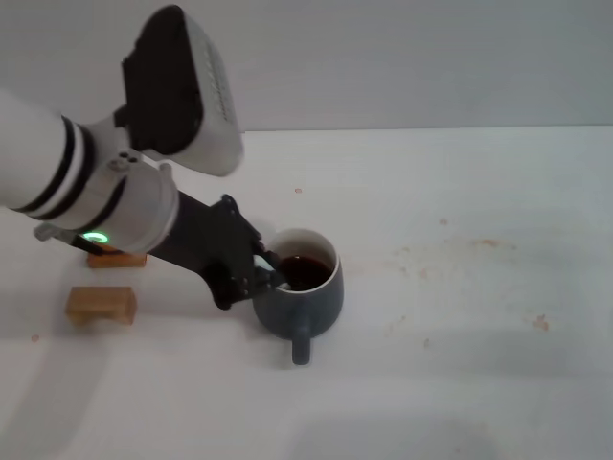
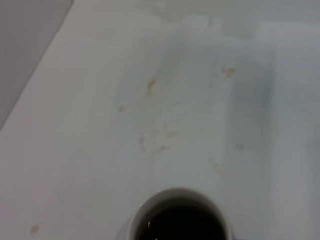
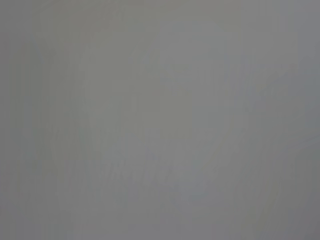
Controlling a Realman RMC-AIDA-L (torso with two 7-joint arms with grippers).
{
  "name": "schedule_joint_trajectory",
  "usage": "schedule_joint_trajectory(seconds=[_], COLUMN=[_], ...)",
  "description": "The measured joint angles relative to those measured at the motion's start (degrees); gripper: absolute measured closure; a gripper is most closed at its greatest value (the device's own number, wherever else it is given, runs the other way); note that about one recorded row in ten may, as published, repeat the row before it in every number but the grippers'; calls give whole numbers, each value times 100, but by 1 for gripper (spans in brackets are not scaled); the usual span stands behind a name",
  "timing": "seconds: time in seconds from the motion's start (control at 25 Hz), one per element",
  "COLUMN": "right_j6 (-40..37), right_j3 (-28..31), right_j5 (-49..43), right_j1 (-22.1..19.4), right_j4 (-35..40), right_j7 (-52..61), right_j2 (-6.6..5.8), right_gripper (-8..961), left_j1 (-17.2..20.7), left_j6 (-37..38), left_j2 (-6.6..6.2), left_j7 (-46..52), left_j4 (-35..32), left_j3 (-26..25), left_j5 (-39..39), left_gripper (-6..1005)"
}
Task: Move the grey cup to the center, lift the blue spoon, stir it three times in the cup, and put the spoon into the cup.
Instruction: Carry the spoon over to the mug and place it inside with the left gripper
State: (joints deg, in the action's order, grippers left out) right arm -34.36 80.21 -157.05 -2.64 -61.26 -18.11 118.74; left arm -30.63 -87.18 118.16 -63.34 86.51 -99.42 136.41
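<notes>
Surface [image 1: 460, 316]: white, lightly stained.
Cup [image 1: 305, 305]: near centre, dark liquid inside.
Left claw [image 1: 271, 273]: at cup rim; nearly shut, holding the spoon.
Spoon: thin, dipping into the cup.
Stirring: keep circles small, off the wall.

Head cam looking down and fwd from above at the white table [image 1: 460, 316], left arm [image 1: 86, 182] filling its left side, left wrist cam hanging close over the grey cup [image 2: 177, 215], sharing cup [image 1: 299, 287] and stained tabletop w/ head view, right wrist cam facing only plain grey.
</notes>
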Motion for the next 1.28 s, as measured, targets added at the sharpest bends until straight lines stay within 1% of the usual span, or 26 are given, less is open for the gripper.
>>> schedule_joint_trajectory(seconds=[0.04, 0.08, 0.24, 0.44, 0.48, 0.6, 0.76, 0.8, 0.92, 1.0, 1.04, 1.08, 1.12, 1.16, 1.2, 1.24, 1.28], right_j6=[0, 0, 0, 0, -2, -4, -4, -4, -4, -3, -1, -1, 24, 24, 41, 75, 79], right_j3=[-5, -8, 6, -10, -11, -5, 6, 8, 6, 0, -2, -2, -4, -4, -4, -2, -2], right_j5=[0, -5, -124, -150, -150, -151, -151, -151, -151, -158, -172, -172, -206, -206, -217, -219, -219], right_j1=[0, 0, -34, -65, -86, -137, -197, -208, -218, -220, -220, -220, -210, -210, -202, -175, -159], right_j4=[0, 1, 1, -28, -36, -70, -112, -120, -134, -138, -142, -142, -158, -158, -165, -175, -177], right_j7=[0, 0, 0, 0, 0, 0, 0, 0, 0, 0, 0, 0, 0, 0, 0, 0, 0], right_j2=[0, 0, 5, 9, 6, 4, 5, 7, 8, 9, 9, 9, 9, 9, 9, 9, 9], right_gripper=[839, 839, 840, 841, 841, 841, 841, 841, 841, 841, 841, 841, 841, 841, 841, 841, 840], left_j1=[0, -3, -98, -405, -509, -657, -706, -710, -680, -680, -648, -648, -511, -391, -391, -156, -127], left_j6=[0, 129, 333, 670, 750, 904, 1057, 1071, 1054, 1054, 1022, 1022, 912, 852, 852, 699, 678], left_j2=[0, 11, 8, 1, -4, -10, -21, -26, -40, -40, -48, -48, -51, -48, -48, -34, -31], left_j7=[0, 86, 83, -3, -48, -190, -362, -421, -506, -506, -540, -540, -563, -558, -558, -509, -501], left_j4=[0, 74, 6, -369, -533, -862, -1127, -1196, -1237, -1237, -1240, -1240, -1164, -1065, -1065, -836, -805], left_j3=[0, 241, 278, 312, 311, 265, 123, -9, -242, -242, -362, -362, -552, -608, -608, -638, -638], left_j5=[0, -150, -273, -293, -292, -279, -249, -245, -232, -232, -213, -213, -85, -22, -22, -32, -38], left_gripper=[854, 854, 853, 853, 853, 854, 850, 849, 845, 842, 841, 840, 838, 837, 836, 834, 833])
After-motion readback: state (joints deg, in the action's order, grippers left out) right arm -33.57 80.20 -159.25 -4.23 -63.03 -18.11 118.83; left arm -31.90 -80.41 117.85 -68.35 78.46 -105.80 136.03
